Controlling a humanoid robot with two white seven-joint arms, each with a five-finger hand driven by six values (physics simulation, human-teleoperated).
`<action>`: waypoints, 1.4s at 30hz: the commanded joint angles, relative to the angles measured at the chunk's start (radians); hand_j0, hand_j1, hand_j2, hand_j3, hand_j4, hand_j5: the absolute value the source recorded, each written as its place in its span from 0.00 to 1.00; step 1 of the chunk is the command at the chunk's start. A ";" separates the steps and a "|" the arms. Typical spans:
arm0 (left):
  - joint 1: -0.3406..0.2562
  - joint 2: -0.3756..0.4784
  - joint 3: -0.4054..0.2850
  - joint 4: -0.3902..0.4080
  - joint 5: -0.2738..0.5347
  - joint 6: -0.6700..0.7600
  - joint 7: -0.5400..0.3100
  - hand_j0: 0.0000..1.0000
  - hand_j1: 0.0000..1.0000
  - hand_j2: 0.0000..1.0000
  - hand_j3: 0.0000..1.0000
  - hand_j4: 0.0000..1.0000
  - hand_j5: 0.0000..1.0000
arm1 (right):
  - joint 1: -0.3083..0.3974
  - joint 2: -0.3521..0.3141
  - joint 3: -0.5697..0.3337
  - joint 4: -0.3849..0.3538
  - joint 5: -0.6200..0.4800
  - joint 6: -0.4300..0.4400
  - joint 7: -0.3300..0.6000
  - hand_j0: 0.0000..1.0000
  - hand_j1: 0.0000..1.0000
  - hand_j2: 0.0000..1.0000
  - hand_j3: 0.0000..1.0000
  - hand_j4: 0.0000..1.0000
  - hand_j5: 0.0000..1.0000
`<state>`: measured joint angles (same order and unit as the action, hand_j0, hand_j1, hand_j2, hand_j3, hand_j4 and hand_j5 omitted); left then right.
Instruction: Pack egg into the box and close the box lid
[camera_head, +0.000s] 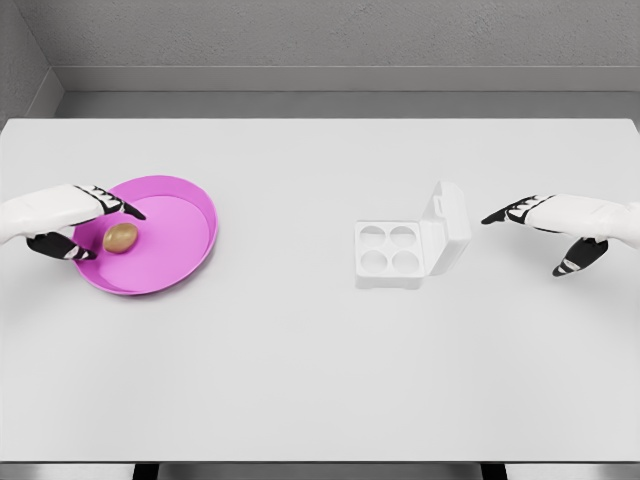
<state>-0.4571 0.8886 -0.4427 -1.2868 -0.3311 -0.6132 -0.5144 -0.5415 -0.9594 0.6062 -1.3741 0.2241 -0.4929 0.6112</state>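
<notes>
The egg (121, 237) lies in the pink plate (190, 205), between the thumb and fingers of the left hand (75, 225), which is spread wide around it; actual contact cannot be told. Well to that hand's right, the white box (390, 252) sits on the table (300, 360) with four empty cups and its lid (447, 225) raised on the right side. Just beyond the lid hovers the right hand (560, 228), fingers open, holding nothing.

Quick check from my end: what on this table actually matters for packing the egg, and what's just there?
Job items: egg, lying in the purple plate; white egg box, its lid open; left hand reaching at the egg.

Just there: right hand hovering beside the box; table.
</notes>
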 joint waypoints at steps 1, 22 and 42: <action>0.000 -0.010 0.002 0.009 0.001 0.002 0.001 0.86 0.86 0.86 0.86 0.86 0.86 | 0.000 -0.005 0.000 0.000 -0.005 0.002 0.000 1.00 1.00 1.00 1.00 1.00 1.00; -0.006 -0.053 0.004 0.053 -0.014 0.002 0.005 0.88 0.88 0.88 0.88 0.88 0.88 | 0.003 -0.005 0.000 0.001 -0.005 0.004 0.000 1.00 1.00 1.00 1.00 1.00 1.00; -0.011 -0.065 0.006 0.080 -0.014 0.002 0.008 0.88 0.88 0.88 0.88 0.88 0.88 | 0.005 -0.005 0.000 0.001 -0.005 0.004 0.000 1.00 1.00 1.00 1.00 1.00 1.00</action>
<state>-0.4679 0.8239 -0.4377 -1.2073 -0.3515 -0.6131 -0.5066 -0.5384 -0.9636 0.6063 -1.3729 0.2241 -0.4914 0.6112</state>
